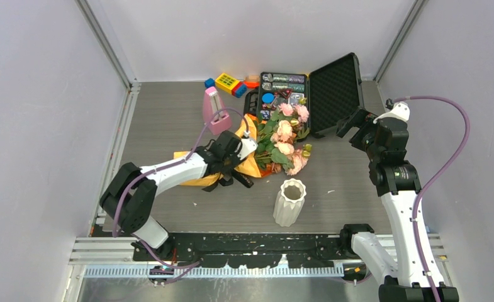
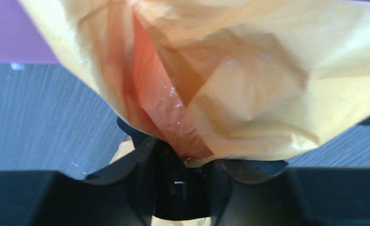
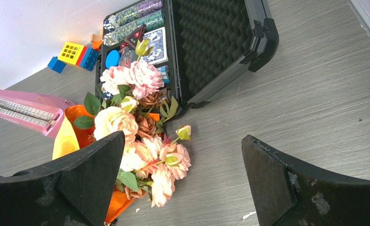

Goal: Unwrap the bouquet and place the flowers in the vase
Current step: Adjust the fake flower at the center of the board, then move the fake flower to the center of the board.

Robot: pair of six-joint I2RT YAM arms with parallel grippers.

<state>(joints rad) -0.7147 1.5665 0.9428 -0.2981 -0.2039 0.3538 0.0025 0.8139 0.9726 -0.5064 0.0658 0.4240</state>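
Observation:
The bouquet lies mid-table, its flowers (image 1: 285,141) pink, peach and cream, fanned toward the open case. Crinkled orange paper (image 1: 252,165) still wraps the stems, and black ribbon (image 1: 221,183) trails beside it. My left gripper (image 1: 239,160) is at the paper's narrow waist. In the left wrist view the paper (image 2: 230,75) fills the frame and tapers to a waist at my left gripper (image 2: 183,160), whose jaws stand slightly apart. The white ribbed vase (image 1: 289,201) stands upright nearer the arms, with no stems in it. My right gripper (image 1: 352,126) hovers wide open right of the flowers (image 3: 143,141), holding nothing (image 3: 183,139).
A pink metronome-shaped object (image 1: 214,112) stands just behind the bouquet. An open black case (image 1: 335,91) with cards and chips sits at the back, touching the flower heads. Toy blocks (image 1: 228,83) lie by the back wall. Grey walls close in the left and right sides.

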